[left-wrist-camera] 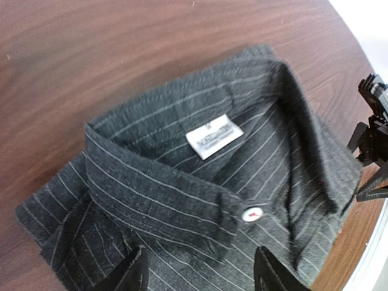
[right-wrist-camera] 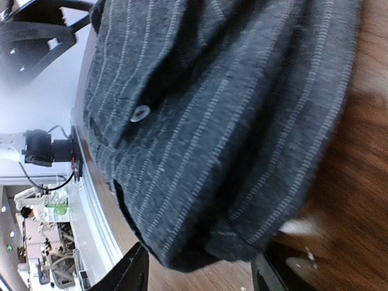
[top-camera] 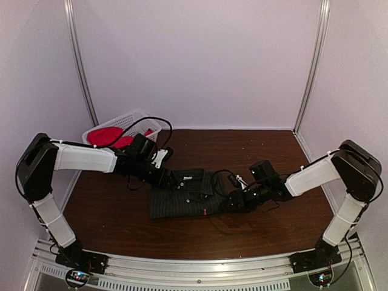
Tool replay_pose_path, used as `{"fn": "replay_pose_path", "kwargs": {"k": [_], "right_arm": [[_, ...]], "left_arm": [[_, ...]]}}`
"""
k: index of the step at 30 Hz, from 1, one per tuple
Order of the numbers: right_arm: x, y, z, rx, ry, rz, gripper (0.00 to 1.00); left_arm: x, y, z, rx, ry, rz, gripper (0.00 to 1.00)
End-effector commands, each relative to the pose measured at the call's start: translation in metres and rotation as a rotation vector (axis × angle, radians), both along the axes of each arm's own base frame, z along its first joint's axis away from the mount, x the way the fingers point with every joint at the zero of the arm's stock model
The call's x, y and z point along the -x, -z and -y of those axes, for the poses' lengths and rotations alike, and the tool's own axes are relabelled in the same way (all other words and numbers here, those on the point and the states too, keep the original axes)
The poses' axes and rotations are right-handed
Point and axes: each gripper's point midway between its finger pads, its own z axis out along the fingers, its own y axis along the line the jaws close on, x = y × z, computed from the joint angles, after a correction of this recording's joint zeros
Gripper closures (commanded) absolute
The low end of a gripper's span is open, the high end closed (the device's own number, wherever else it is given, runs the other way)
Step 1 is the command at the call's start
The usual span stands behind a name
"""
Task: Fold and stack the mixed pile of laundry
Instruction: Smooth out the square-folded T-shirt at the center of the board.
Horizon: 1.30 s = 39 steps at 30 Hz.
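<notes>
Folded charcoal pinstriped woven shirt (top-camera: 185, 194), white neck label (left-wrist-camera: 214, 135) with print too small to read, pale round button (left-wrist-camera: 251, 213). Spread apart over the cloth: left gripper (left-wrist-camera: 201, 262), right gripper (right-wrist-camera: 200, 256).

The left arm (top-camera: 85, 157) covered part of the red T-shirt (top-camera: 104, 136) in the white lattice basket (top-camera: 130, 119). The label (left-wrist-camera: 214, 135) of the pinstriped shirt (left-wrist-camera: 182, 200) had print too small to read. Of the left gripper (left-wrist-camera: 200, 262) and the right gripper (right-wrist-camera: 199, 262) only the fingertips showed, cut by the bottom edge, and both wrist views cropped the shirt
</notes>
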Motion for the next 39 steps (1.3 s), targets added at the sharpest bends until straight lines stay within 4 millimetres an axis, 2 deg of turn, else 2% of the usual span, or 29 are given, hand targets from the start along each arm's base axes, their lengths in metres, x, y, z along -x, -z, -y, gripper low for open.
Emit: {"fn": "replay_pose_path", "kwargs": {"k": [1, 3, 6, 7, 8, 11, 14, 16, 19, 20, 22, 24, 26, 28, 29, 32, 35, 39], "right_arm": [[-0.007, 0.0, -0.027, -0.05, -0.067, 0.064, 0.44], [-0.003, -0.004, -0.033, -0.067, -0.095, 0.051, 0.52], [-0.002, -0.021, -0.033, -0.068, -0.096, 0.044, 0.81], [-0.002, -0.025, -0.031, -0.044, -0.09, 0.032, 0.97], [-0.003, -0.03, -0.029, -0.014, -0.082, 0.02, 1.0], [-0.003, -0.046, -0.025, 0.056, -0.07, -0.047, 1.0], [0.012, -0.047, -0.013, 0.12, -0.065, -0.157, 1.0], [0.022, -0.037, 0.002, 0.191, -0.054, -0.215, 1.0], [0.037, -0.01, 0.023, 0.263, -0.047, -0.313, 1.0], [0.04, -0.002, 0.027, 0.284, -0.059, -0.339, 0.95], [0.039, -0.006, 0.024, 0.283, -0.086, -0.325, 0.69], [0.026, -0.029, 0.017, 0.247, -0.077, -0.246, 0.53], [0.014, -0.05, 0.014, 0.221, -0.068, -0.168, 0.47], [0.002, -0.061, 0.017, 0.217, -0.044, -0.115, 0.48], [-0.003, -0.065, 0.019, 0.21, -0.025, -0.087, 0.53], [-0.011, -0.083, 0.004, 0.107, -0.026, -0.047, 0.63], [-0.004, -0.096, -0.022, -0.024, -0.09, -0.071, 0.7], [0.014, -0.098, -0.05, -0.098, -0.176, -0.107, 0.71]], "left_arm": [[-0.009, 0.015, 0.008, 0.002, 0.009, 0.002, 0.42], [-0.013, 0.033, 0.003, -0.047, -0.027, -0.016, 0.46], [-0.013, 0.055, -0.005, -0.101, -0.06, -0.057, 0.54], [-0.012, 0.062, -0.006, -0.11, -0.067, -0.071, 0.55], [-0.011, 0.066, -0.008, -0.117, -0.074, -0.081, 0.56], [-0.008, 0.075, -0.012, -0.135, -0.083, -0.096, 0.58], [-0.008, 0.078, -0.015, -0.155, -0.09, -0.099, 0.59], [-0.008, 0.082, -0.017, -0.178, -0.091, -0.106, 0.6], [-0.009, 0.08, -0.016, -0.175, -0.09, -0.107, 0.59], [-0.009, 0.077, -0.014, -0.16, -0.082, -0.106, 0.57], [-0.01, 0.061, -0.007, -0.116, -0.065, -0.087, 0.51], [-0.012, 0.034, -0.001, -0.059, -0.052, -0.046, 0.46], [-0.015, 0.005, 0.001, -0.026, -0.051, 0.0, 0.39], [-0.015, -0.014, -0.004, -0.031, -0.063, 0.026, 0.37], [-0.016, -0.022, -0.007, -0.036, -0.069, 0.036, 0.36], [-0.01, -0.034, -0.012, -0.023, -0.072, 0.033, 0.36], [0.004, -0.043, -0.013, 0.035, -0.053, 0.013, 0.39], [0.04, -0.05, -0.008, 0.165, 0.015, -0.05, 0.43]]}}
